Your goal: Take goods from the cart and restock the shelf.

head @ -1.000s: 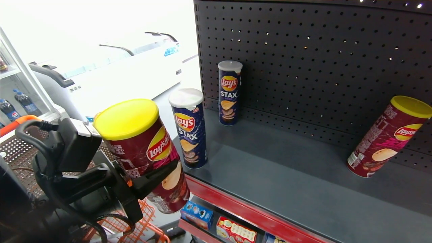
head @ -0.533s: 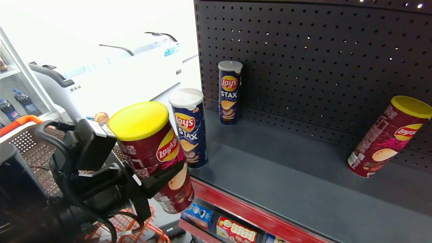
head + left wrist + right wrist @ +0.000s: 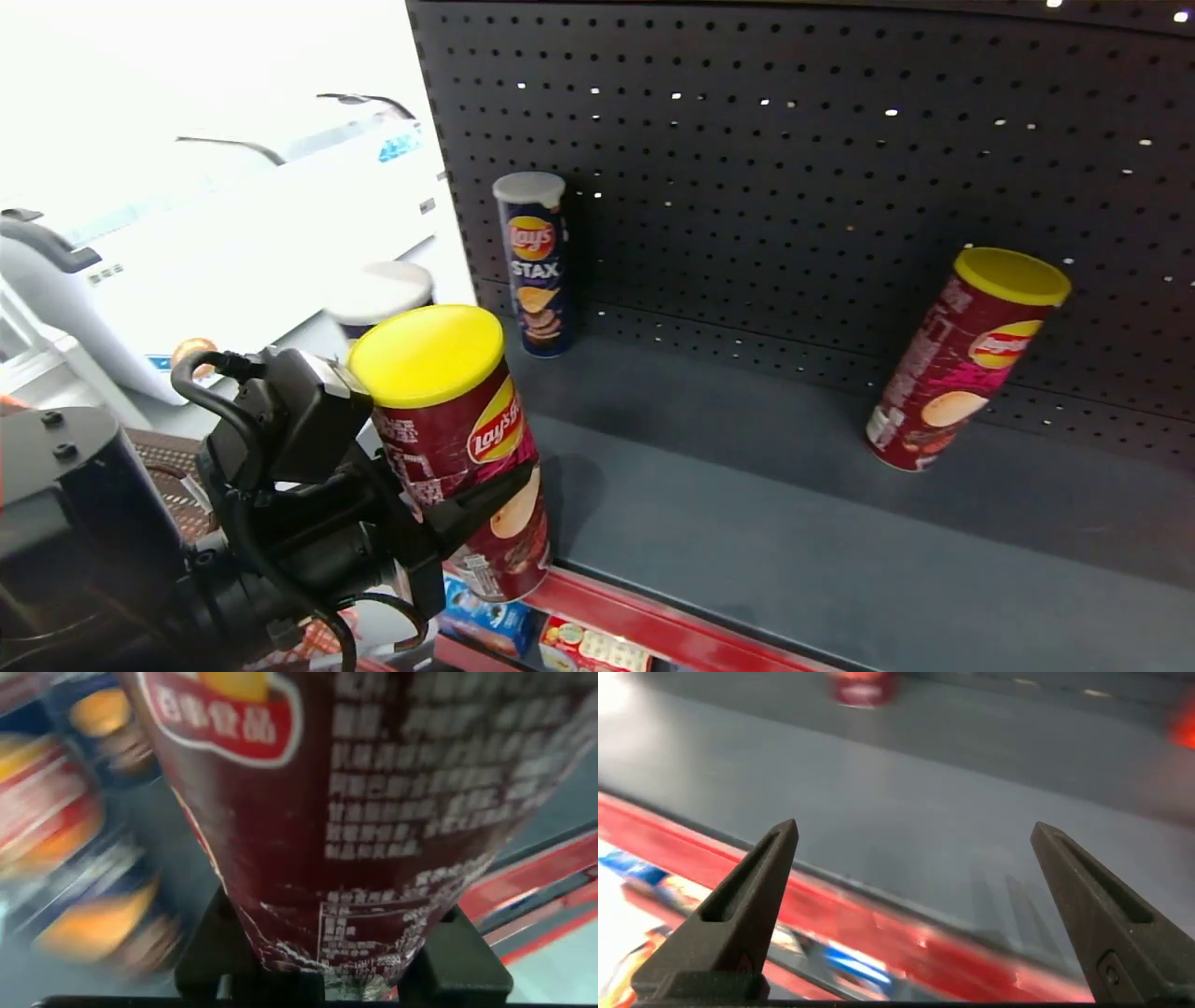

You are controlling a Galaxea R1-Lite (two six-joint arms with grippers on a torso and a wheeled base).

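Currently held: maroon can (image 3: 448, 420), yellow lid, 8 o'clock, at shelf (image 3: 747, 532) front edge.
Left gripper (image 3: 467, 509): pinching maroon can.
Right gripper (image 3: 915, 835): spread wide.
On shelf: blue can (image 3: 534, 266) 11 o'clock; leaning can (image 3: 952, 373) 2 o'clock.

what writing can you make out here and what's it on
held red can, in the left gripper: round logo, large and clear; rows of fine print, too small to read
blue can at the back: logo and a bold word under it, clear
leaning red can: logo, blurred
boxes under the shelf: blurred
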